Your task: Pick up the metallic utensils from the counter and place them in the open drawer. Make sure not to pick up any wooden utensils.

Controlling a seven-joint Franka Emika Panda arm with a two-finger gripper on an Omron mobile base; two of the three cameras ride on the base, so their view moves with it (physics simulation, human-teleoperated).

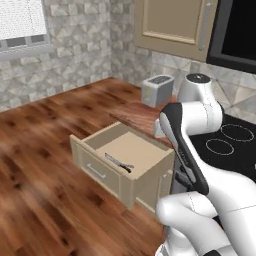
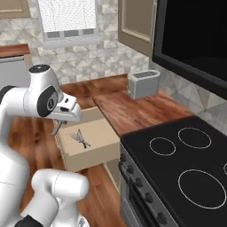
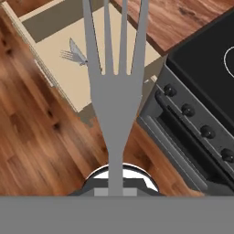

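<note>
My gripper (image 3: 116, 182) is shut on a silver-grey fork (image 3: 116, 87), whose tines stretch up the middle of the hand view toward the open drawer (image 3: 54, 31). From the right base view, the gripper (image 2: 62, 120) hangs over the left edge of the beige drawer (image 2: 95, 153) with the fork (image 2: 56, 128) dangling below it. Inside the drawer lie another fork and a knife (image 1: 119, 162), crossed together (image 2: 80, 137) on its floor (image 3: 73, 54). The drawer's front panel (image 1: 97, 171) carries a slim bar handle. The reddish-brown counter (image 2: 137, 108) lies behind it. The wooden utensils are out of view.
A silver toaster (image 2: 143, 84) stands at the back of the counter (image 1: 142, 116). A black stovetop (image 2: 186, 159) with knobs along its front (image 3: 196, 116) is right of the drawer. Wood floor (image 1: 40, 165) spreads to the left. My own arm blocks part of the left base view.
</note>
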